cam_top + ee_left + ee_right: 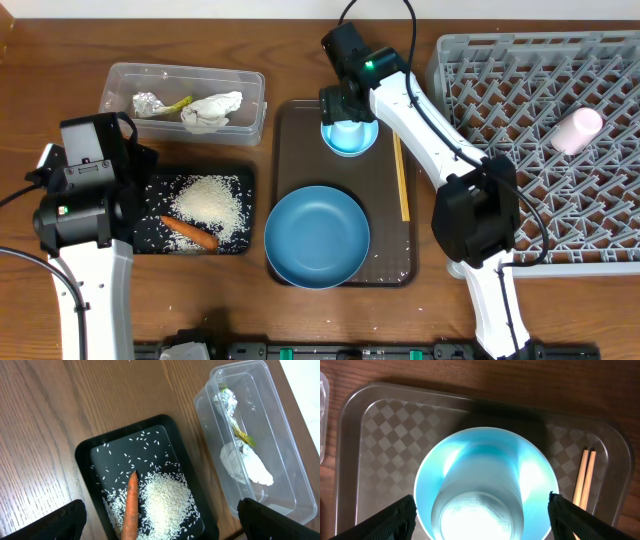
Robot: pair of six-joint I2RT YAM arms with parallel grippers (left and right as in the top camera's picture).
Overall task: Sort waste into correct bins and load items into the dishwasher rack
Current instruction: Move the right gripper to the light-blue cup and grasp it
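My right gripper (347, 105) (482, 510) is open, one finger on each side of the light-blue bowl (349, 137) (535, 467) at the back of the brown serving tray (290, 130). A pale cup (477, 510) seems to sit inside the bowl. The blue plate (317, 237) and chopsticks (402, 180) (585, 477) lie on the same tray. My left gripper (110, 170) (160, 520) is open above the black tray (245, 175) (85, 452), which holds rice (212, 200) (167, 497) and the carrot (190, 233) (131, 507). The clear tub (185, 72) (280, 435) holds the foil ball (147, 103), wrapper (178, 103) and tissue (212, 110).
The grey dishwasher rack (540, 200) fills the right side, with a pink cup (578, 130) lying in it. A few rice grains lie on the brown tray near its front right corner.
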